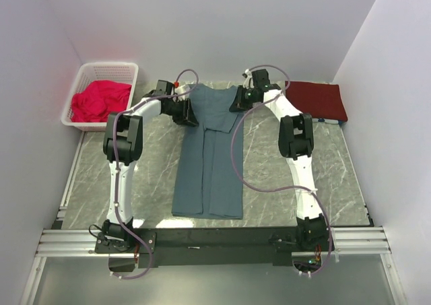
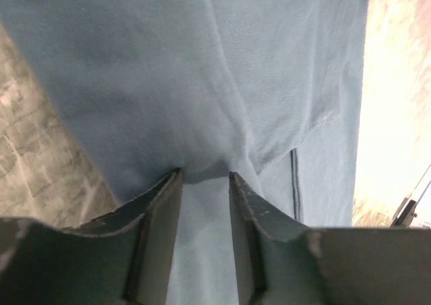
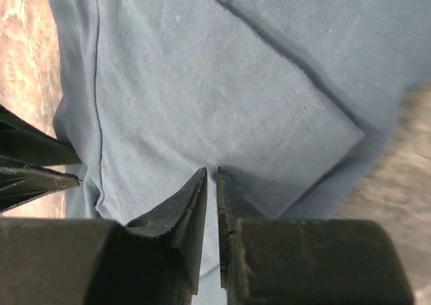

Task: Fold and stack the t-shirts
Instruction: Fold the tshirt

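Note:
The slate blue-grey t-shirt lies on the table, folded into a long narrow strip running front to back. My left gripper is at the strip's far left edge. In the left wrist view the left gripper has its jaws partly open over a bunched fold of the shirt. My right gripper is at the far right edge. In the right wrist view the right gripper is nearly closed, just over the shirt beside a folded sleeve. The dark maroon t-shirt lies folded at the back right.
A white basket holding red cloth stands at the back left. The grey marble table has white walls close on three sides. A metal rail with the arm bases runs along the near edge.

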You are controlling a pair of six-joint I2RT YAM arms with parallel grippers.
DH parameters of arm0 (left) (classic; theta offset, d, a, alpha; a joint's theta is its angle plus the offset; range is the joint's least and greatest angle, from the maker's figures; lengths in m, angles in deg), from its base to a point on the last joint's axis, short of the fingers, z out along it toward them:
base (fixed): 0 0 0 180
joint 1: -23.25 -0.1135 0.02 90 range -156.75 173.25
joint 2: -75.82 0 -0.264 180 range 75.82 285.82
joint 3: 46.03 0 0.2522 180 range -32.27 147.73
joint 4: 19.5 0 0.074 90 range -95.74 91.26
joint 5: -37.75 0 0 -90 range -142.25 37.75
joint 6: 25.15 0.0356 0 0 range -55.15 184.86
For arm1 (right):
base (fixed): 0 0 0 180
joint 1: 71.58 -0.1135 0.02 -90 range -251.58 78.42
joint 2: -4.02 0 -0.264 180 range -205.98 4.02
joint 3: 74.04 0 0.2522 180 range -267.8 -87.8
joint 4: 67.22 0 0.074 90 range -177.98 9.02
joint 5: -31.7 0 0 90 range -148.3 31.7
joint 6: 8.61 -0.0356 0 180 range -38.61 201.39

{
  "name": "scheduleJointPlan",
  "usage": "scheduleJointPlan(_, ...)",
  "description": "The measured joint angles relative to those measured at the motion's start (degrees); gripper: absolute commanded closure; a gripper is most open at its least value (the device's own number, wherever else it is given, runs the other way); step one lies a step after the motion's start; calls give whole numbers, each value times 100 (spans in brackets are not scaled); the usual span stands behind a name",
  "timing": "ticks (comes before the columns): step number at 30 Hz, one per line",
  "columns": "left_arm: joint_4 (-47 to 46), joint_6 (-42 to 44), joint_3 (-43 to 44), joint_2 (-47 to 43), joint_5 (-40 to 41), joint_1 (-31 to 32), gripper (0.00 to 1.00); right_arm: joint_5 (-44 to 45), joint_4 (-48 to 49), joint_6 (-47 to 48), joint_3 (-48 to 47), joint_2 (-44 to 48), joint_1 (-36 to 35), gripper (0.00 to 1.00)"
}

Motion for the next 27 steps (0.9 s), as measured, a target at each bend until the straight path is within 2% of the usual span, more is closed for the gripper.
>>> scheduleJointPlan(5,-376,-118,-411,-343,2,-9,53,-79,-22,133,295,426,39,76)
scheduleJointPlan(12,-625,-140,-2002,-2028,-13,-37,54,-636,-59,133,2295,2605,-87,74)
scheduleJointPlan(16,-793,-46,-2695,-2592,-146,-33,55,-1003,140,-61,3383,3244,-293,75)
scheduleJointPlan(21,-763,-52,-3342,-2535,-310,-28,57,-1202,286,-341,4562,3047,-551,79)
scheduleJointPlan(27,-695,-57,-3462,-2253,-428,15,59,-1163,133,-319,4400,2402,-588,88)
